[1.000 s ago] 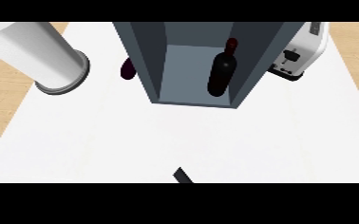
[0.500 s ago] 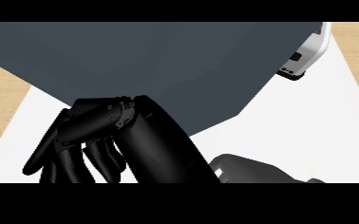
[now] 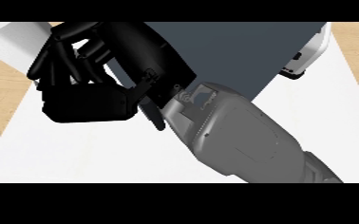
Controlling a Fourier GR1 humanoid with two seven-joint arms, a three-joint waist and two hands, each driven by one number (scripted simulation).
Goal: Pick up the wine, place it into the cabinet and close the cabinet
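Head view here, and the arm is hogging most of it. Nearest to the robot, the white counter (image 3: 84,156) is showing along the near left and again on the right side. A big grey forearm (image 3: 238,137) is coming in from the near right corner and slanting up and to the left across the middle of the view.

It's ending in the right hand (image 3: 133,47), which is sitting far left, up against the left part of the dark grey cabinet (image 3: 238,47). The hand's separate black fingers are showing from this angle, curled in toward the palm, and I can't see it clamped on anything.

The cabinet is filling the far middle, and only a plain dark grey face of it is showing. The wine isn't showing anywhere, so I can't say where it's sitting; the arm and the cabinet are covering that whole area.

Far right, a white appliance (image 3: 308,57) is peeking out just beside the cabinet. Far left, a white rounded thing (image 3: 17,42) is getting cut off by the edge, with a strip of wood (image 3: 14,83) showing below it.
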